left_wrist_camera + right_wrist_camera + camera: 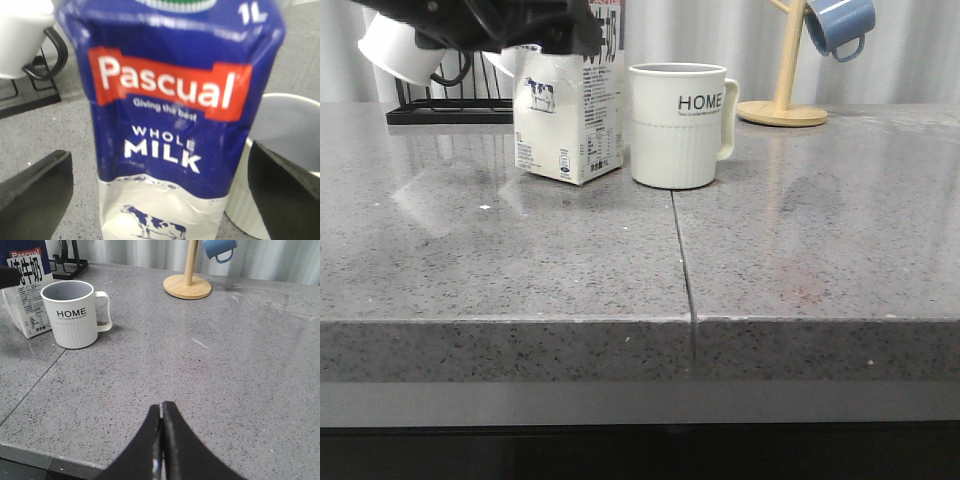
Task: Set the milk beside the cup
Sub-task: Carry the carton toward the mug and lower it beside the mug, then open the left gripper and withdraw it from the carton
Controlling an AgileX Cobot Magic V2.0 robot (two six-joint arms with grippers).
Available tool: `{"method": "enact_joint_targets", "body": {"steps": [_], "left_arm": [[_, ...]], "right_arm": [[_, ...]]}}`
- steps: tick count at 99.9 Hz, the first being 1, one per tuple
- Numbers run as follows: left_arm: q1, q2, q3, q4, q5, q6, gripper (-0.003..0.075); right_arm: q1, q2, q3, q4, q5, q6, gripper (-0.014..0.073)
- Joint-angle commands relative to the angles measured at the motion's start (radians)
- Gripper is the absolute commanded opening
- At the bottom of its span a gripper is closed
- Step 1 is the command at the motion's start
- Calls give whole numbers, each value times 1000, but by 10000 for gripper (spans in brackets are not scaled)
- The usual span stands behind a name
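Standing near the tabletop's far edge, milk just beside cup; left gripper fingers apart, straddling carton (right gripper fingers together, hovering).

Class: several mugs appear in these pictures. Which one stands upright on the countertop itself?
The cream ribbed mug lettered HOME, beside the milk carton. The blue mug hangs from a wooden stand; the white mugs sit on a black rack.

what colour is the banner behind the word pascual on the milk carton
Red, on the tall blue-topped white milk carton; clearest in the left wrist view.
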Motion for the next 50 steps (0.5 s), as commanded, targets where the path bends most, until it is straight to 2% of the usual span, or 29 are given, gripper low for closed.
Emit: {"method": "enact_joint_targets", "body": {"steps": [1, 15, 22, 29, 44, 46, 50], "left_arm": [[-6, -91, -11, 11, -63, -3, 659], [-6, -168, 30, 11, -61, -3, 595], [-6, -207, 45, 8, -61, -3, 515], [-4, -247, 59, 8, -44, -3, 383], [54, -336, 92, 17, 25, -3, 11], [66, -349, 96, 22, 33, -3, -22], [87, -375, 110, 28, 47, -3, -20]], "right_arm": [[-5, 10, -27, -9, -73, -2, -55], [-5, 10, -27, -9, -73, -2, -55], [-5, 10, -27, -9, -73, -2, -55], [-5, 10, -27, -9, -73, -2, -55], [-5, 10, -27, -9, -73, -2, -55], [-5, 10, -27, -9, -73, -2, -55], [-5, 10, -27, -9, -73, -2, -55]]}}
